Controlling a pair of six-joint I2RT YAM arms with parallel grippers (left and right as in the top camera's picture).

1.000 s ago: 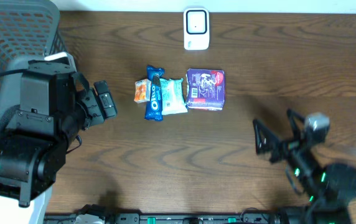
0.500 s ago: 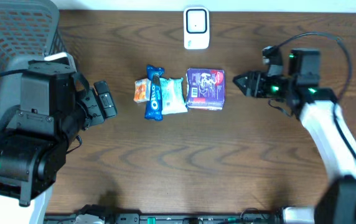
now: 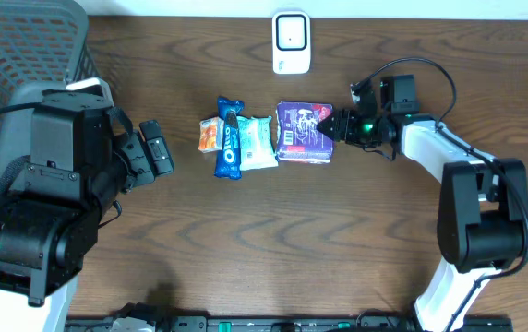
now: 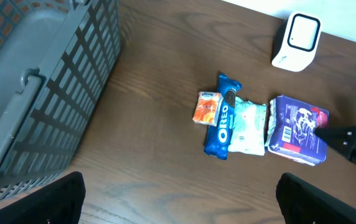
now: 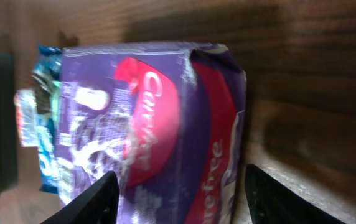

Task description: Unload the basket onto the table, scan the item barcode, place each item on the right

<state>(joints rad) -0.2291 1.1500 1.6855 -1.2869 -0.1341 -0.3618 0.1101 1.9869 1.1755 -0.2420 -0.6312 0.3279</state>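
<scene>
The purple pack lies flat on the surface just above the middle of the overhead frame. It touches a pale green packet on its frame-left side, with a blue Oreo pack beyond that. The white scanner stands at top centre, apart from the pack. Your right fingers straddle the pack's end toward the right of the frame, one on each side; you cannot tell whether they press it. Your left fingers stand wide apart, holding nothing, at the frame's left near the grey basket.
</scene>
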